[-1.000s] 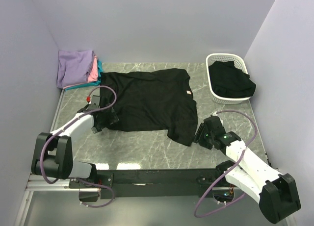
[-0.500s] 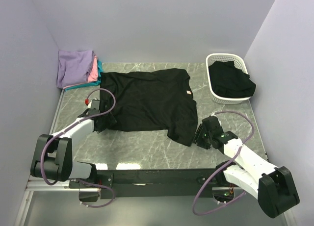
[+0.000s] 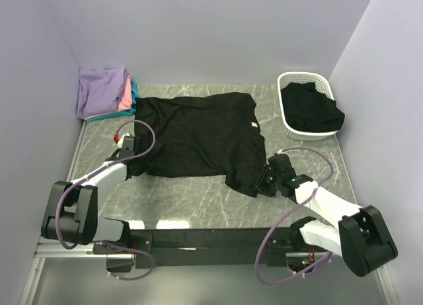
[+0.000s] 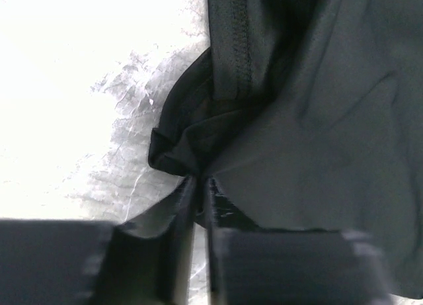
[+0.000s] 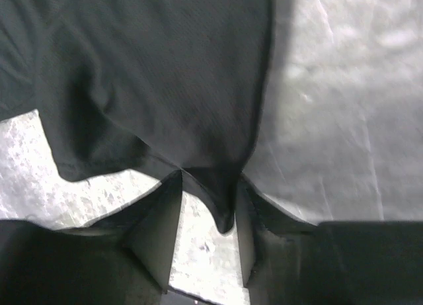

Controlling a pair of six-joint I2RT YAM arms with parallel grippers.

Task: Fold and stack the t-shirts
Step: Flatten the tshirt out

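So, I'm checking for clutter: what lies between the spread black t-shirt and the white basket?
Only bare table between black t-shirt and white basket, per the top view.

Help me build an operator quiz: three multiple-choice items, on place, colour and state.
1. Where is the white basket? A) far right corner B) far left corner C) near edge
2. What colour tops the folded stack? A) teal B) lavender C) black
3. What is the left hand doing? A) hanging wide open B) gripping the basket C) pinching the spread black t-shirt
Key: 1 A, it sits back right; 2 B, lavender lies uppermost; 3 C, bunched cloth is pinched at its tips.
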